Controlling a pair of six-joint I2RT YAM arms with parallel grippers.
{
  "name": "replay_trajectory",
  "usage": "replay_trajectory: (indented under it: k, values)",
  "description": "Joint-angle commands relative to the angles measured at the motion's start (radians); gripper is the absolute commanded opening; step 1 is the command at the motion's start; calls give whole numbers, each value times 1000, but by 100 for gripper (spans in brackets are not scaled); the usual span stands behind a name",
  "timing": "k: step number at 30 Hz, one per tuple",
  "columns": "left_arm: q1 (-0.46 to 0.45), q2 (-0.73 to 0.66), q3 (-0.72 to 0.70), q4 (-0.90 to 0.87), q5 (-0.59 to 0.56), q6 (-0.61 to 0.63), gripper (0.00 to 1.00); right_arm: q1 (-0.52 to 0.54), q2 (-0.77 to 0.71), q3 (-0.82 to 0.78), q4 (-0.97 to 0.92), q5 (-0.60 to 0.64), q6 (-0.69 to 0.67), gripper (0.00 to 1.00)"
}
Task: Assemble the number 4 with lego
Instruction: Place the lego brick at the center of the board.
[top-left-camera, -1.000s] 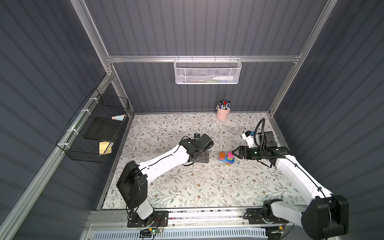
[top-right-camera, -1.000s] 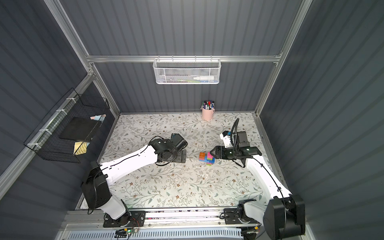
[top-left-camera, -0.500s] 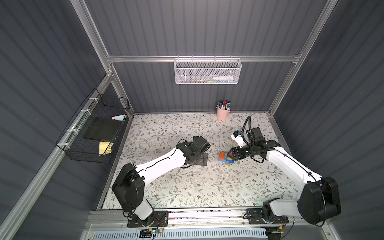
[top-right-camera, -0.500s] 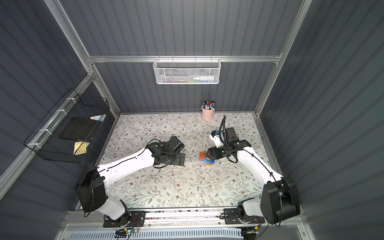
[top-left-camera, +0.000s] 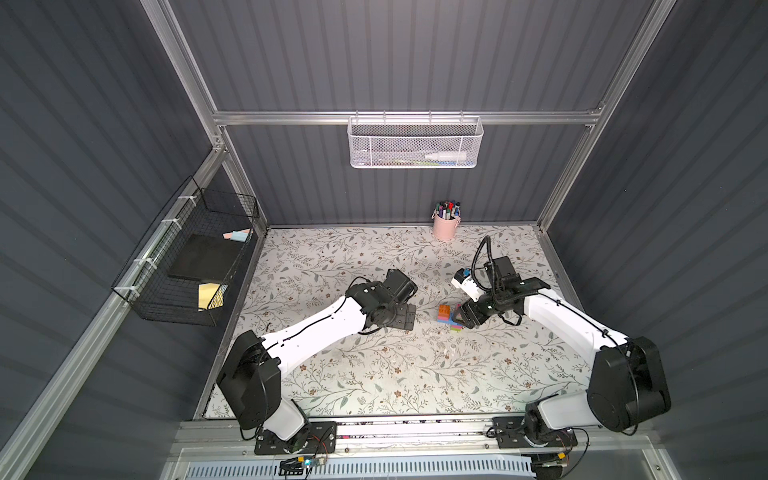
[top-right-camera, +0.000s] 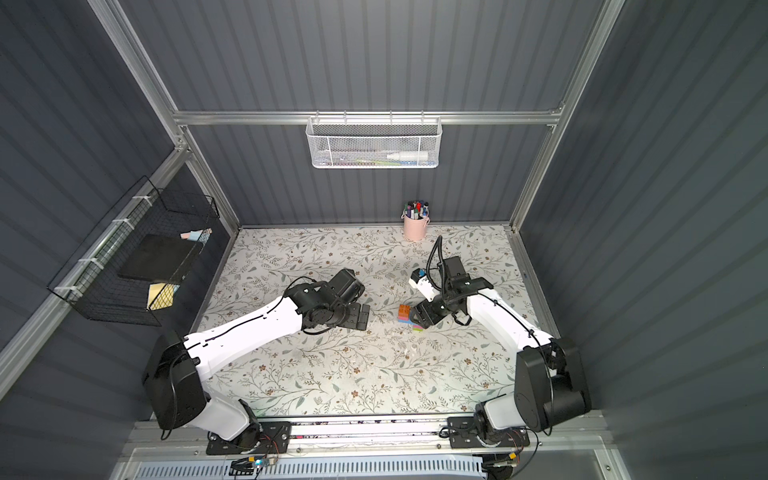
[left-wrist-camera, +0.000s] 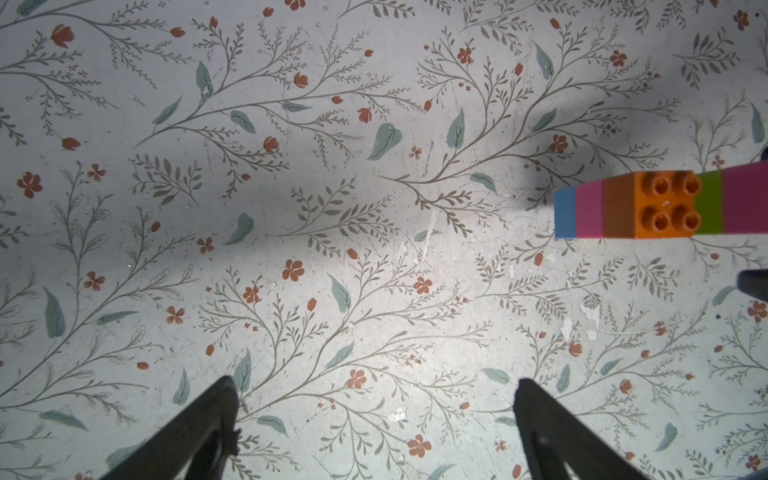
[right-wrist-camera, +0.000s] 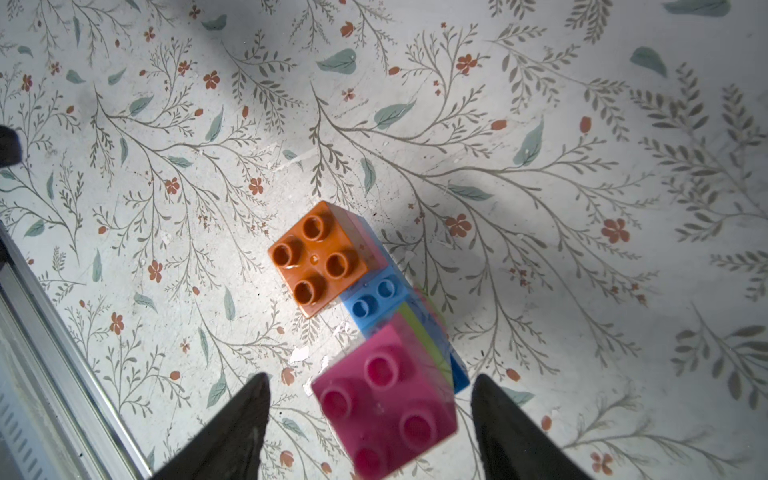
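The number 4 (top-left-camera: 445, 315), a joined cluster of orange, blue, pink and lime-green studded plastic bricks, sits on the floral-patterned tabletop (top-left-camera: 374, 374). The right arm bends at the elbow and dips its wrist down over the cluster. The right gripper (right-wrist-camera: 370, 378) straddles the cluster's pink top brick (right-wrist-camera: 386, 407), jaws apart, with tabletop showing in the gaps. The left arm stretches low toward the cluster. The left gripper (left-wrist-camera: 376, 382) is spread wide and empty, near the cluster but not touching it.
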Motion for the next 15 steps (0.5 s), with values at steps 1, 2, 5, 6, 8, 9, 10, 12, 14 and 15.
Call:
replay_trajectory:
  k: [1,2,5,6,8,9,10,12,14,15]
  values:
    - [10,-32,-19,0,11,32,99,11,5,-14,0,-22,-100,77]
    - [10,-33,-19,1,12,32,99,12,13,-12,-4,-16,-106,77]
    - [10,-34,-27,12,15,33,99,16,25,-10,9,-2,-106,75]
    - [11,-33,-29,14,18,34,99,16,27,-8,16,0,-106,74]
    - [12,-32,-31,20,20,33,99,16,42,-4,22,8,-113,73]
    - [11,-33,-33,22,22,33,99,15,49,1,17,8,-117,72]
    - [12,-32,-32,22,22,34,99,16,59,4,15,8,-120,71]
    - [11,-36,-35,27,22,36,99,15,66,3,20,4,-123,69]
    - [14,-38,-37,29,23,35,99,16,72,-3,28,5,-125,67]
    - [13,-39,-38,30,24,37,99,16,74,-2,27,2,-127,65]
